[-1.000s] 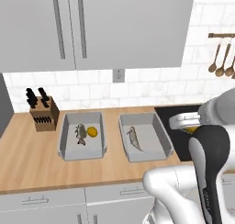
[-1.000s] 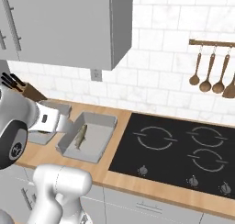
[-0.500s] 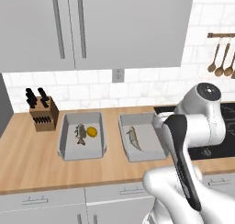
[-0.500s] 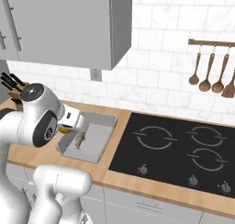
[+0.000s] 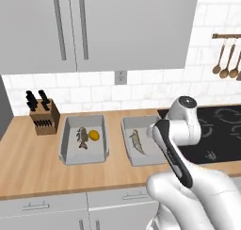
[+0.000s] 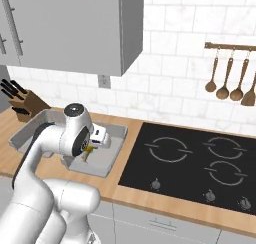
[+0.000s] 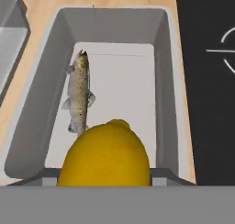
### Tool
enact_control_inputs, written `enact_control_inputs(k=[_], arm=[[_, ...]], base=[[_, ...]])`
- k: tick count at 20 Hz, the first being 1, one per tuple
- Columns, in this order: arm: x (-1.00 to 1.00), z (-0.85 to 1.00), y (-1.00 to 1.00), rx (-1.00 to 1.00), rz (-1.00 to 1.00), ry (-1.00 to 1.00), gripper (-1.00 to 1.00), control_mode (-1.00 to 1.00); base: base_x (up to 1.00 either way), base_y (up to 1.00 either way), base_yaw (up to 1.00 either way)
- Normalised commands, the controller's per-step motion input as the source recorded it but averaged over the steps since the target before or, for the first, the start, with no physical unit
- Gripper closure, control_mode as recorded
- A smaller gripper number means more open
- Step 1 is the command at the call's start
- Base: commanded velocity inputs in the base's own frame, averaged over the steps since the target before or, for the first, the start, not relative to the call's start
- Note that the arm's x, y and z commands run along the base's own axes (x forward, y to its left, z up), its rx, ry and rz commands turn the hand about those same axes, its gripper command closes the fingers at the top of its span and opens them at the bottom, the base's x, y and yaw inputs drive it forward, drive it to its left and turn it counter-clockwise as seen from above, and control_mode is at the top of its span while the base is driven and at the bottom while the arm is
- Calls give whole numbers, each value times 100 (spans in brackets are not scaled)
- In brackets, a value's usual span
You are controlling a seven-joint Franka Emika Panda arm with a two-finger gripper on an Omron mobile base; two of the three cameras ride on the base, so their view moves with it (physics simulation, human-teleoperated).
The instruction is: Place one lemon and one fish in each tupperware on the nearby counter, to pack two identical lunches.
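Note:
Two grey tupperware tubs stand side by side on the wooden counter (image 5: pixel 33 168). The left tupperware (image 5: pixel 66 151) holds a fish (image 5: pixel 82 137) and a lemon (image 5: pixel 94 135). The right tupperware (image 5: pixel 129 153) (image 7: pixel 110 14) holds one speckled fish (image 5: pixel 137 142) (image 7: pixel 79 92) along its left side. My gripper (image 6: pixel 94 142) hangs over the near end of the right tupperware, shut on a second lemon (image 7: pixel 108 156) (image 6: pixel 89 149). That lemon shows between the fingertips in the hand view. In the left base view the arm covers the gripper.
A black cooktop (image 5: pixel 221 130) (image 7: pixel 206 81) borders the right tupperware. A knife block (image 5: pixel 43 116) stands at the counter's far left. Wooden spoons (image 6: pixel 230 78) hang on the tiled wall, and wall cabinets (image 5: pixel 70 26) sit overhead.
The arm has reached forward, carrying the lemon, and now holds it over the right tupperware. The tubs and fish have not moved.

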Motion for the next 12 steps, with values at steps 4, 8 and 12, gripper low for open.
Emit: enact_control_inputs(k=[4,8,12], arm=[[100,-56,5,0,0,19,100,-100],[87,-54,0,0,2,12,100,-100],[71,-46,0,0,4,1,100,-100]], base=[[0,0,0],[0,0,0],[0,0,0]])
